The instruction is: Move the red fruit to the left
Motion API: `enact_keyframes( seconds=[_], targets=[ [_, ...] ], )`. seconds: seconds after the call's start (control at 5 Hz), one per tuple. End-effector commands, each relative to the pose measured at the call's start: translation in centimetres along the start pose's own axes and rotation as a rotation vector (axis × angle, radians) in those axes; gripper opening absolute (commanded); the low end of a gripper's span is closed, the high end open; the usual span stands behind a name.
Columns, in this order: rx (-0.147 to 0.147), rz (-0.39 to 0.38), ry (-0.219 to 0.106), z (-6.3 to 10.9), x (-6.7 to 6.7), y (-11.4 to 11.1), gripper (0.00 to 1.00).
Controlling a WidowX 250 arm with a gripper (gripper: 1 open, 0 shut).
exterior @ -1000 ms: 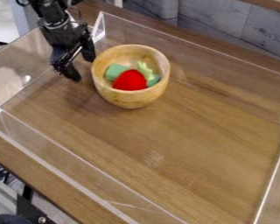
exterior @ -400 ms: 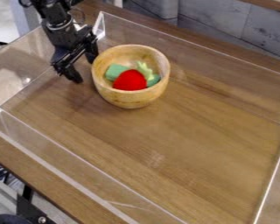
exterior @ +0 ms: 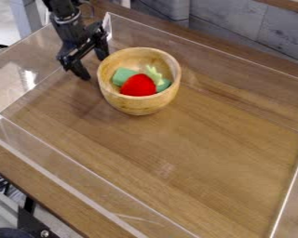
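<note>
Red fruit (exterior: 139,85) sits inside the wooden bowl (exterior: 119,103), nested against green pieces (exterior: 123,75) on its far side, near the back left of the table (exterior: 189,158). Gripper (exterior: 82,67) hangs outside the bowl, just beside its left rim, pointing steeply down with jaws spread and holding nothing. Task judged not yet begun: the fruit is untouched. Principal risk: the gripper is low and close to the bowl wall, so a sideways approach could strike the rim and shove or tip the bowl; it needs to rise before crossing over. Second risk: the fruit is rounded and crowded by the green pieces, so the jaws could close on a green piece as well, or squeeze the fruit out sideways. The clear barrier (exterior: 27,56) on the left leaves ample room for placing the fruit.
</note>
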State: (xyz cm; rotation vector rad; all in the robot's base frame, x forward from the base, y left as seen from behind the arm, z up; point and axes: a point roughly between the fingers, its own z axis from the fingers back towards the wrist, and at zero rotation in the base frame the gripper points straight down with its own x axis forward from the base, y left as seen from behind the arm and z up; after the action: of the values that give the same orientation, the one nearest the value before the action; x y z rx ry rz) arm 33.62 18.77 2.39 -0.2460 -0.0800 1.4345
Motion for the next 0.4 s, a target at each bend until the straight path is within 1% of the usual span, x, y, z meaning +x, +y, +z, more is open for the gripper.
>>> enact_keyframes(
  seconds=[0.0, 0.2],
  targets=[
    [-0.011, 0.073, -0.035, 0.79, 0.72, 0.2, 1.0],
    [-0.014, 0.15, -0.06, 1.08, 1.0, 0.39, 1.0]
  ],
)
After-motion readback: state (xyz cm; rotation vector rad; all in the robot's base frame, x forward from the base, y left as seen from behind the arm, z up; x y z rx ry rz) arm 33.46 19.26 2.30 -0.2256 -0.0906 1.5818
